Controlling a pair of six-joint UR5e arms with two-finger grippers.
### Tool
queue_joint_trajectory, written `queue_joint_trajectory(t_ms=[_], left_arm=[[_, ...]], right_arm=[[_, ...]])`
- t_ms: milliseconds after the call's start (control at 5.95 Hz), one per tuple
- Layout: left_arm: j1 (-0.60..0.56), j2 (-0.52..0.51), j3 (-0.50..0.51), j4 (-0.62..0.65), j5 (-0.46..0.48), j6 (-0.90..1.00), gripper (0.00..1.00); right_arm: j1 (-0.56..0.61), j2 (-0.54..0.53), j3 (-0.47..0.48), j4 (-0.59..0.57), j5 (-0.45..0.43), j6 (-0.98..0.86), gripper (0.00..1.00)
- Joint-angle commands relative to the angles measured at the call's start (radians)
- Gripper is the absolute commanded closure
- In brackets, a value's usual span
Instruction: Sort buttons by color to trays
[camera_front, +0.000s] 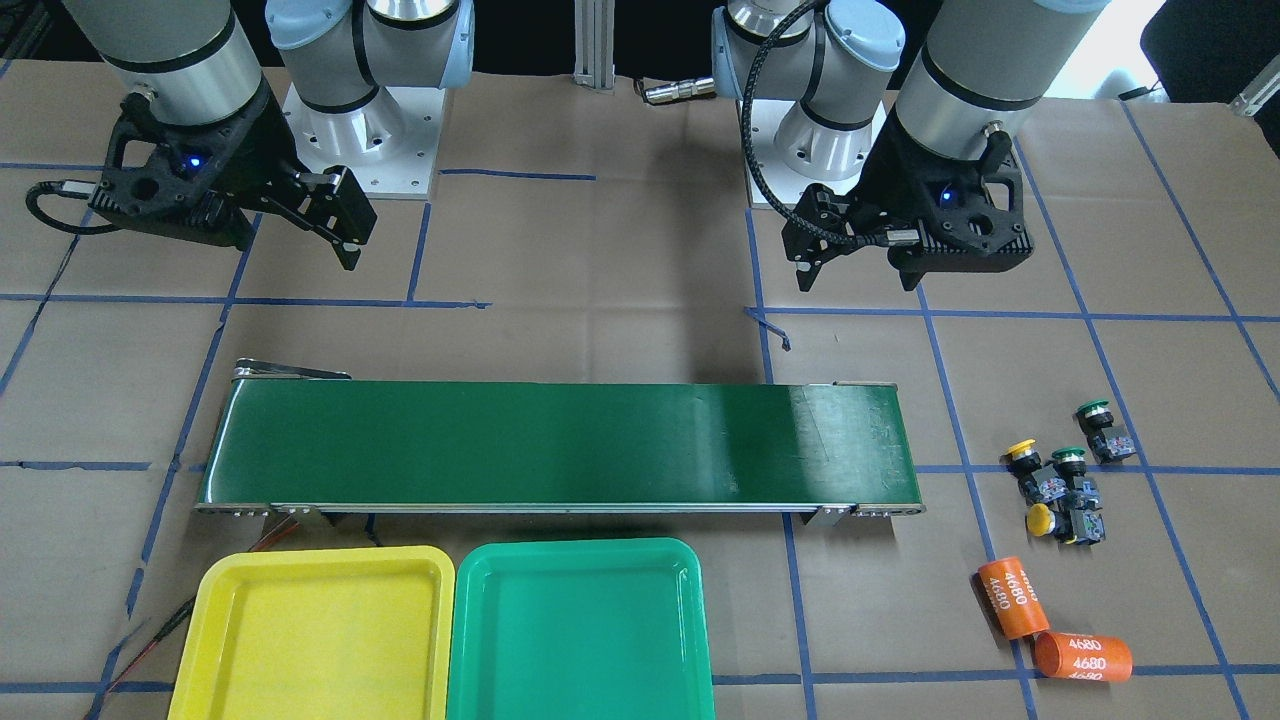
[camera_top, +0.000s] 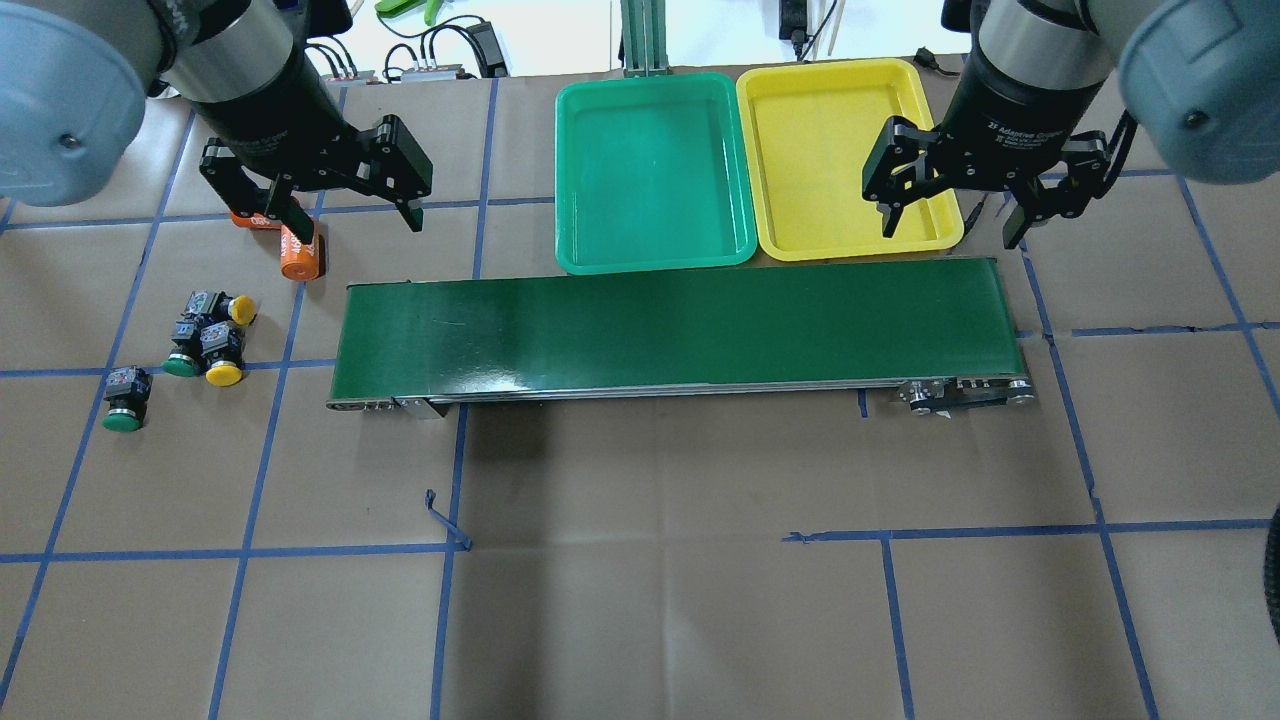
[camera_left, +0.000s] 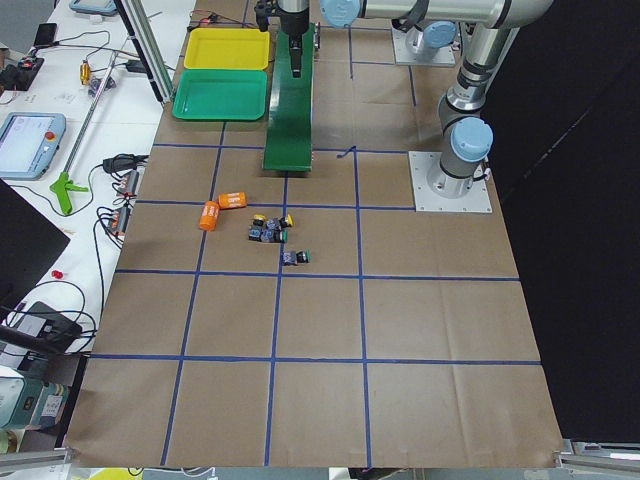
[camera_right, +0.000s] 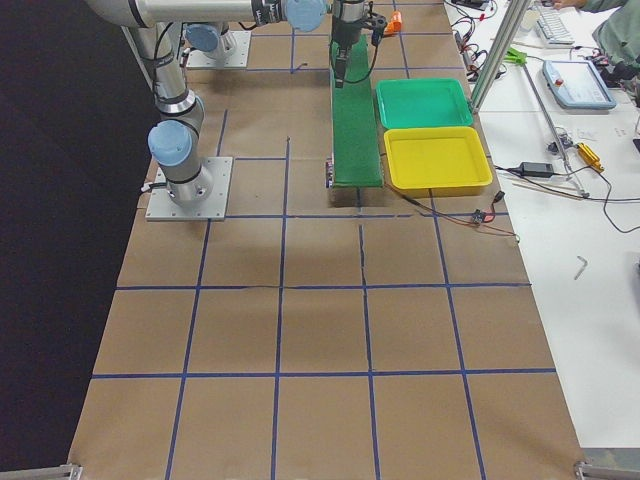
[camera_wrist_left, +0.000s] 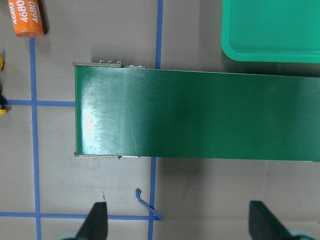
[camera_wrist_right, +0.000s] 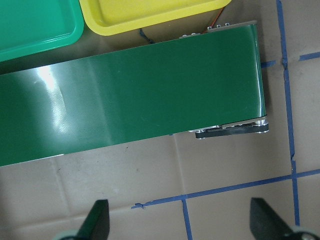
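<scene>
Green and yellow buttons: four, none in trays (sorting unstarted). My left fingers, right fingers: apart, empty. Next: left reaches a button.

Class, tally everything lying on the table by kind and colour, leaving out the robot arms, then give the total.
Yellow buttons: 2
Green buttons: 2
Orange cylinders: 2
Yellow tray: 1
Green tray: 1
Conveyor belt: 1
Total: 9
</scene>
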Motion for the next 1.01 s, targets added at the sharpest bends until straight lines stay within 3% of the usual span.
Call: queue_joint_trajectory(t_ms=[0, 336, 840], left_arm=[[0.001, 0.0, 0.0, 0.0, 0.0, 0.001, 0.0], [0.013, -0.003, -0.005, 0.03, 0.0, 0.009, 0.0], [0.204, -0.026, -0.021, 0.11, -0.002, 0.009, 0.0]], right_arm=[[0.0, 0.0, 0.0, 0.0, 0.0, 0.0, 0.0], [0.0, 0.0, -0.001, 0.0, 0.0, 0.0, 0.0], [0.0, 0.0, 0.0, 0.0, 0.0, 0.0, 0.0]])
